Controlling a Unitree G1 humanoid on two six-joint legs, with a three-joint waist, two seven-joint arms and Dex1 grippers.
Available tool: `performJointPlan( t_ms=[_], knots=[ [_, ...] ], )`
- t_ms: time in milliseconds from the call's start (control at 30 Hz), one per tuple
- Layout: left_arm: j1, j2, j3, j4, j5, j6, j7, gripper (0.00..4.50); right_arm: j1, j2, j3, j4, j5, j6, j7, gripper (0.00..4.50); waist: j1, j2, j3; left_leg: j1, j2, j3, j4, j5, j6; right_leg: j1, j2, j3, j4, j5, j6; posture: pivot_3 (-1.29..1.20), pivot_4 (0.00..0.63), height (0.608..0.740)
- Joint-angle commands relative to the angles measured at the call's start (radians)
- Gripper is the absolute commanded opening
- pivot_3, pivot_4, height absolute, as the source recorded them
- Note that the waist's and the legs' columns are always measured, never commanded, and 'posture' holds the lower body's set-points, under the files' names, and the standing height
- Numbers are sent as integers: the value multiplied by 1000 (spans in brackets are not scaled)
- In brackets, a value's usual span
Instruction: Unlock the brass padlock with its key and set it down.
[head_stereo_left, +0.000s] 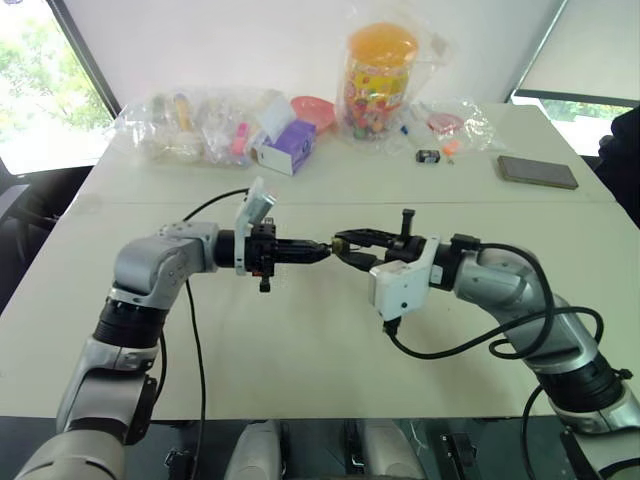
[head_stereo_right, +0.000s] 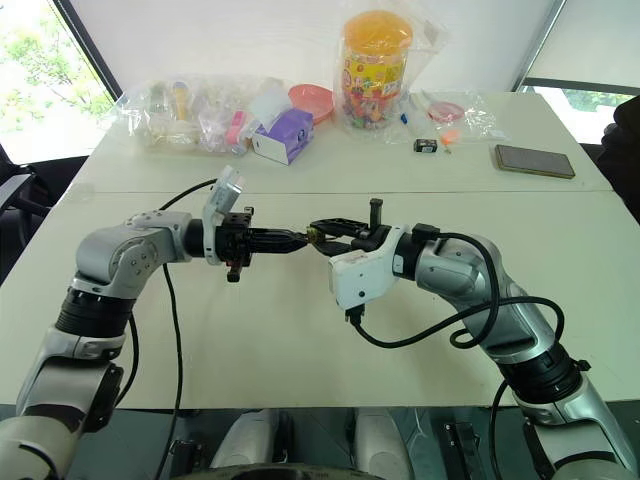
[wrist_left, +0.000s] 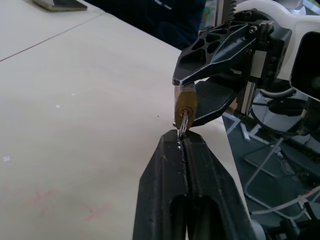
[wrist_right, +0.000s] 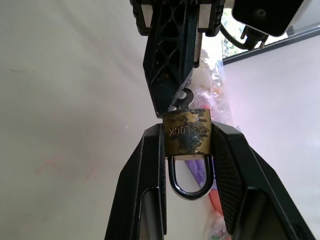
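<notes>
Above the middle of the table, my two grippers meet tip to tip. My right gripper (wrist_right: 187, 131) is shut on the brass padlock (wrist_right: 187, 136), one finger on each side of its body. The silvery shackle (wrist_right: 190, 187) hangs between the fingers, with both legs seated in the body. The key (wrist_left: 183, 123) sticks into the padlock's (wrist_left: 186, 102) keyhole. My left gripper (wrist_left: 182, 137) is shut on the key's outer end. From the head views, the left gripper (head_stereo_left: 320, 251) points to the right at the right gripper (head_stereo_left: 347, 244).
The white table (head_stereo_left: 300, 350) lies well below both hands. At its far edge stand clear plastic bags (head_stereo_left: 190, 125), a purple box (head_stereo_left: 290, 145), a pink bowl (head_stereo_left: 312, 108) and a candy jar (head_stereo_left: 380, 80). A small black item (head_stereo_left: 428, 156) and a dark phone (head_stereo_left: 537, 171) lie far right.
</notes>
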Motion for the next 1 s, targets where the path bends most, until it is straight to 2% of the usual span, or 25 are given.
performJointPlan(
  t_ms=[33, 467, 1000],
  knots=[
    [-14, 2, 27, -10, -8, -16, 1, 85, -3, -1, -30, -49, 19, 1, 1, 692, 0, 0, 0, 0, 0, 0, 0, 0, 0, 0, 0, 0, 0, 0, 0, 0, 150, 740],
    [-20, 22, 35, -28, -13, -12, -4, 85, 16, -8, -28, -56, 35, 24, 21, 692, 0, 0, 0, 0, 0, 0, 0, 0, 0, 0, 0, 0, 0, 0, 0, 0, 150, 740],
    [-29, 3, 40, -51, -26, -22, 14, 85, 20, -10, -26, -66, 50, 44, 47, 692, 0, 0, 0, 0, 0, 0, 0, 0, 0, 0, 0, 0, 0, 0, 0, 0, 150, 740]
  ],
)
